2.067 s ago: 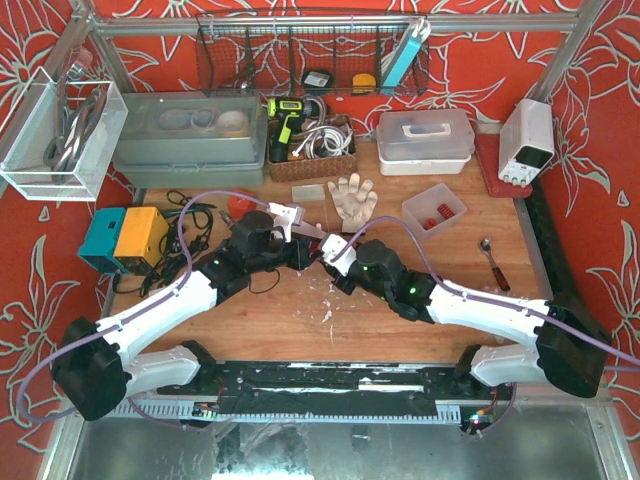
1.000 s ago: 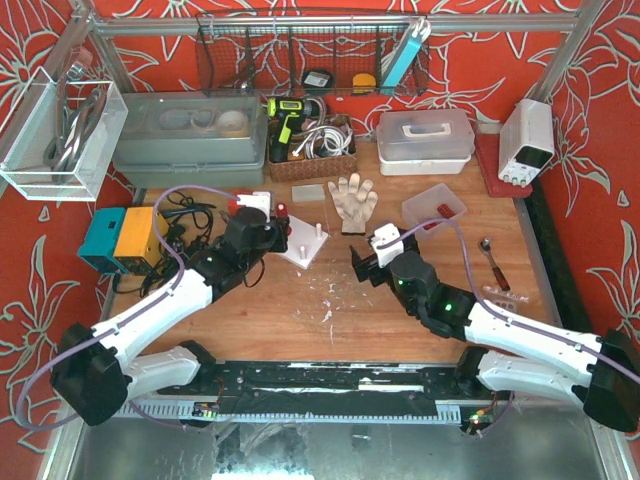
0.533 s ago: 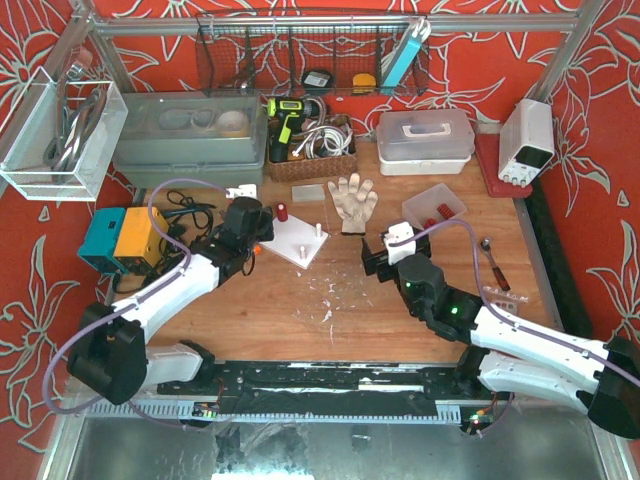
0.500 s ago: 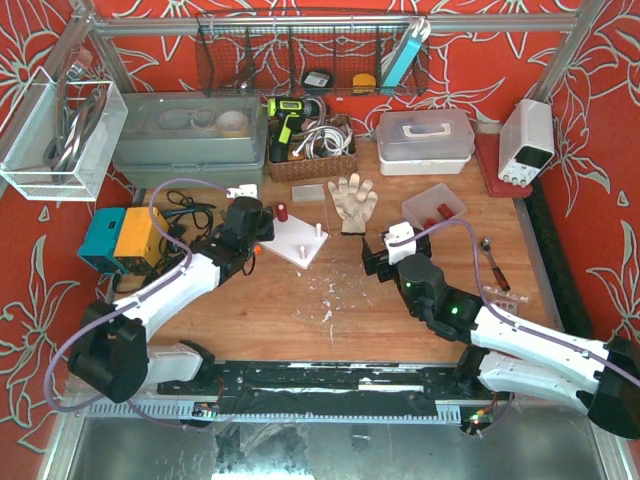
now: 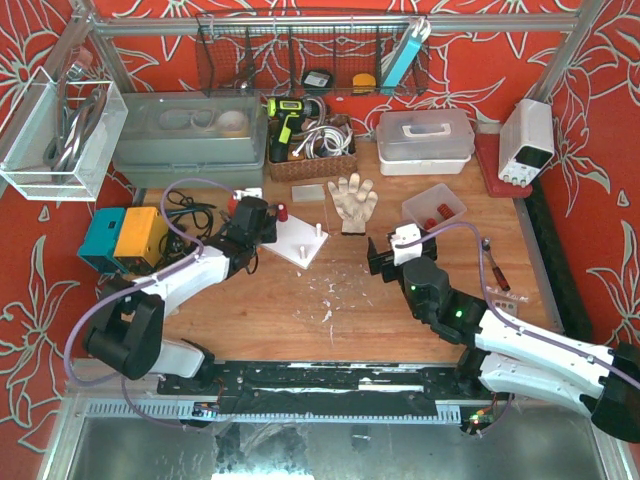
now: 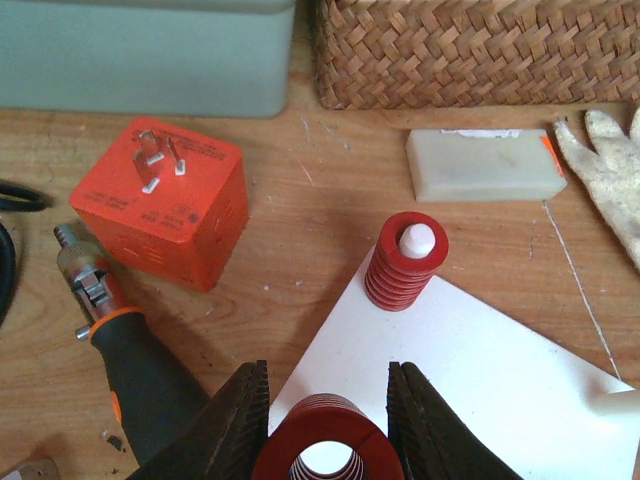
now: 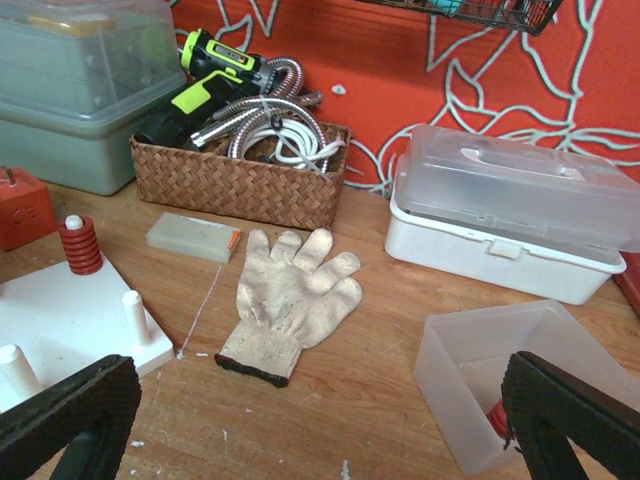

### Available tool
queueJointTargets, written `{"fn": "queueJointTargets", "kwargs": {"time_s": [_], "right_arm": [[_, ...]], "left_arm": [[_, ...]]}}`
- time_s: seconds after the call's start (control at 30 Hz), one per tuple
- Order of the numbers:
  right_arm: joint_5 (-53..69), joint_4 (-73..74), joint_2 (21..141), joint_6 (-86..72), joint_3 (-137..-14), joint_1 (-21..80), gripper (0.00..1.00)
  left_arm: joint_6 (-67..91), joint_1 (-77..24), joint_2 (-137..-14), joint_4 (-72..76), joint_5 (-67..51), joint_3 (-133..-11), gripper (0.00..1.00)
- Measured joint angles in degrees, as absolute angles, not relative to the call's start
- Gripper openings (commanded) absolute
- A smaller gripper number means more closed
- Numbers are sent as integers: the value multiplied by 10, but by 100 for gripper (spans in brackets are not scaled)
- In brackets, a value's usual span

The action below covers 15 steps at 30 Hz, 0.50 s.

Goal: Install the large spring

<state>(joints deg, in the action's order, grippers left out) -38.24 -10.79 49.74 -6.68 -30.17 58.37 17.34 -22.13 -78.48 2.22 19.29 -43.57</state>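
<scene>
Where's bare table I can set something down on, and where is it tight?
Best patch: bare wood between the white board and the black rail, only small scraps on it. A smaller strip lies between the glove and the clear tray. Crowded: left rear, with cables, orange cube and screwdriver beside the board.

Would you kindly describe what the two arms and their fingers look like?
Both the left arm and right arm have white shells, black joints and black bases. A lilac cable runs loosely along each. Small green lights dot the right one. The fingers are black and curved.
</scene>
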Motion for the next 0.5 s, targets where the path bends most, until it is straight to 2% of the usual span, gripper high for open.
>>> {"fn": "queueJointTargets", "kwargs": {"time_s": [0.5], "right_arm": [[-386, -108, 498, -67, -299, 578, 99]], "left_arm": [[163, -213, -805, 35, 188, -438, 0]]}}
